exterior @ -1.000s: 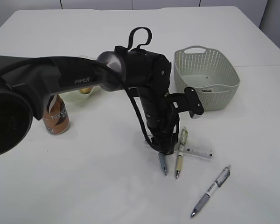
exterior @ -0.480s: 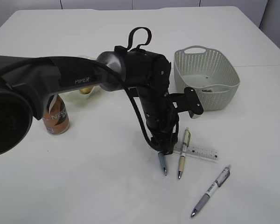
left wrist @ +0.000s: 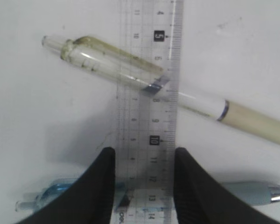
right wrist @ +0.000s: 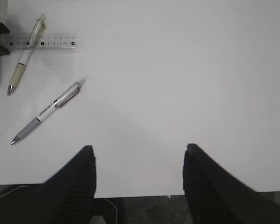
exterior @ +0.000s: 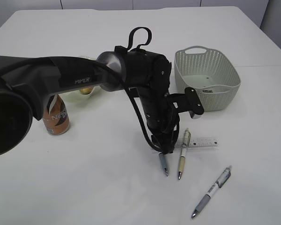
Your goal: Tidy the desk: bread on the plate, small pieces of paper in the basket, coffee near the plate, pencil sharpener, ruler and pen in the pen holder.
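Ruler [left wrist: 149,116] lies flat on the white table [exterior: 107,187], and the left hand [left wrist: 144,182] is directly over one end of it. In the left wrist view the clear strip runs straight away from the camera, its long axis in line with the reach of the hand, so the two black fingers [left wrist: 100,186] stand one on each long edge, ready to pinch across the narrow width. The fingers look to be at or just touching the edges; I cannot tell whether they have a firm grip yet, and the ruler is not lifted.

Going left to right in the exterior view: the coffee [exterior: 56,117] stands at the far left behind the arm; the left hand [exterior: 165,149] comes down near the middle; the ruler [exterior: 201,142] stretches rightward from it; the basket [exterior: 207,77] sits behind, to the right.

A cream pen [left wrist: 154,86] lies slantwise under the ruler's middle, and a blue pen [left wrist: 252,193] crosses under its near end by the fingers. My judgement is that lifting the ruler could drag or roll both.

The right hand [right wrist: 139,182] hangs wide and empty over bare table, well apart from the ruler [right wrist: 51,40], with a grey pen [right wrist: 46,112] nearer to it. The left arm is plainly the closer one.
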`<state>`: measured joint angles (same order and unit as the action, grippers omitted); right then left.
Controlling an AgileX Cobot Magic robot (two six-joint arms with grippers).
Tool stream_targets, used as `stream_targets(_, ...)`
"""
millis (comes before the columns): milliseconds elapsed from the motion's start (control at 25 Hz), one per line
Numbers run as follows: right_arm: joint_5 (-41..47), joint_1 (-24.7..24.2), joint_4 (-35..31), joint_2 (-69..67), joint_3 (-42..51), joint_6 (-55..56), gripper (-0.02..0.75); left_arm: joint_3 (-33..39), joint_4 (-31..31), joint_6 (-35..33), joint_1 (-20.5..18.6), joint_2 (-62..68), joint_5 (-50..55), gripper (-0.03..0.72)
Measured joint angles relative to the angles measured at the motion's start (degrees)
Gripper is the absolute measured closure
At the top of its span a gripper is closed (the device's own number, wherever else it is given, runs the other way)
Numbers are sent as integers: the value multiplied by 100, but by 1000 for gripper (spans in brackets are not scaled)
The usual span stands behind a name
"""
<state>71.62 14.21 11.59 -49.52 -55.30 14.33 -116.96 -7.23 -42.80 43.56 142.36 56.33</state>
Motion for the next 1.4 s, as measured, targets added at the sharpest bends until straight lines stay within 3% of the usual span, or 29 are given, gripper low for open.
stream_targets(1040, 0, 0, 0, 0, 0, 0, 271, 0, -482, 0, 0, -69, 162, 428)
stream_targets(1400, 0, 0, 0, 0, 0, 9, 271, 0, -482, 570, 0, -436, 346, 428)
